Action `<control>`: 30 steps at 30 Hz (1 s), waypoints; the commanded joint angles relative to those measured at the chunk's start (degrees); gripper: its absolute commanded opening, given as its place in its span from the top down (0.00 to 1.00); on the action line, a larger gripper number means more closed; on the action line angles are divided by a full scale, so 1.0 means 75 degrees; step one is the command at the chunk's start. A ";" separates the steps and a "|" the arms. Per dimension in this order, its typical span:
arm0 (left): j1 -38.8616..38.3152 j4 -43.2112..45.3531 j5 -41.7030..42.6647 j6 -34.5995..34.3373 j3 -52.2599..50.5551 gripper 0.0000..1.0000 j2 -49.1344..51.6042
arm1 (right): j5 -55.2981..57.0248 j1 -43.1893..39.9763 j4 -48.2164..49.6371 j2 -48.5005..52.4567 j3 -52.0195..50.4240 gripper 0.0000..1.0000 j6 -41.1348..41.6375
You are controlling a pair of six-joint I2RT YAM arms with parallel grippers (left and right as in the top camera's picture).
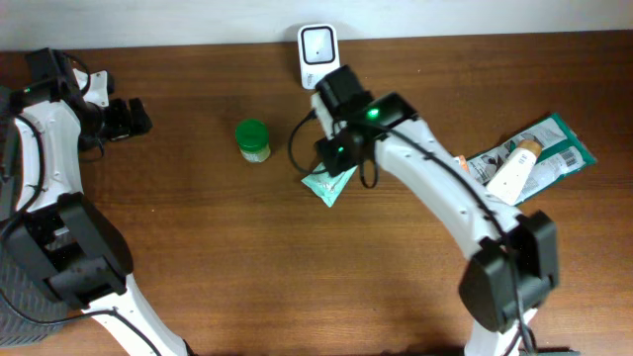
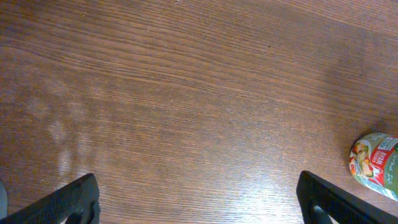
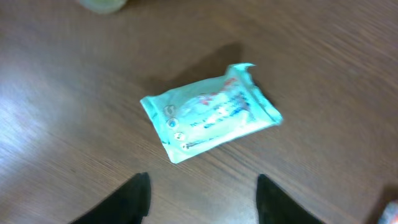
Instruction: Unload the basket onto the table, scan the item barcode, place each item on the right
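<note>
A dark brown wooden table [image 1: 198, 247] fills the view, with a strip of pale wall along its far edge. The teal pouch [image 3: 208, 115] lies flat on the table near the middle, slightly crumpled, printed face up; the print is too blurred to tell whether a barcode shows on that face. The right jaws hang well above and short of it: in the right wrist view the two dark fingers [image 3: 140, 199] stand partly apart with only bare wood between them, and the pouch lies beyond their tips, untouched. From overhead the right arm [image 1: 435, 188] reaches in from the near right edge and its wrist covers part of the pouch, leaving a teal corner showing. Just behind the wrist, at the table's far edge, stands the white scanner [image 1: 316, 47], with a dark-framed square window on its face. To the left of the pouch, apart from it, a small jar [image 1: 252, 138] with a green lid stands upright. Well off to the right lie a green packet [image 1: 554, 148] and a cream tube [image 1: 514, 173] resting across it. At the far left sits the left arm [image 1: 45, 129]; the left jaws are spread wide over bare wood and hold nothing, with the jar's label just at the right edge of the left wrist view
</note>
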 commanded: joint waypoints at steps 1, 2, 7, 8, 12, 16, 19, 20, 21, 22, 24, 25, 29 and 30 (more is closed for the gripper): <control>0.0111 0.0003 -0.0055 0.0015 0.0076 0.01 0.0041 | 0.1110 0.0743 0.0041 0.1128 0.0050 0.41 -0.1005; 0.0111 0.0003 -0.0058 0.0012 0.0076 0.01 0.0041 | 0.1629 0.0895 0.0085 0.1422 0.0050 0.41 -0.1014; 0.0111 0.0003 -0.0058 0.0015 0.0076 0.01 0.0041 | 0.1996 0.1000 0.0513 0.2092 0.0050 0.38 -0.1419; 0.0111 0.0003 -0.0058 0.0012 0.0076 0.01 0.0041 | 0.2022 0.0997 0.0632 0.2162 0.0050 0.36 -0.1489; 0.0111 0.0000 -0.0055 0.0012 0.0076 0.01 0.0041 | 0.2422 0.0988 0.0796 0.2573 0.0050 0.33 -0.1661; 0.0111 0.0000 -0.0058 0.0012 0.0076 0.01 0.0041 | 0.2425 0.0982 0.0627 0.3013 0.0047 0.57 -0.1786; 0.0111 0.0003 -0.0058 0.0015 0.0076 0.01 0.0041 | 0.2425 0.0976 0.0589 0.3022 0.0050 0.96 -0.1743; 0.0111 0.0003 -0.0058 0.0015 0.0076 0.01 0.0041 | 0.2422 0.0976 0.0586 0.3022 0.0050 0.96 -0.1716; 0.0111 0.0003 -0.0058 0.0015 0.0076 0.01 0.0041 | 0.2419 0.0976 0.0562 0.2984 0.0090 0.96 -0.1425; 0.0111 0.0003 -0.0058 0.0015 0.0076 0.01 0.0041 | 0.2384 0.0976 0.0510 0.2897 0.0163 0.96 -0.1201; 0.0111 0.0000 -0.0058 0.0012 0.0076 0.01 0.0041 | 0.1195 0.0921 -0.0050 0.2346 0.0691 0.96 -0.1119; 0.0111 0.0000 -0.0055 0.0012 0.0076 0.01 0.0041 | 0.0501 0.0825 -0.0274 0.2063 0.0956 0.96 -0.1122; 0.0111 0.0003 -0.0058 0.0015 0.0076 0.01 0.0041 | -0.4858 -0.0548 -0.0723 0.0717 0.1396 0.96 -0.1349; 0.0111 0.0003 -0.0055 0.0015 0.0076 0.01 0.0041 | -0.6143 -0.0935 -0.0761 0.0702 0.1393 0.96 -0.1553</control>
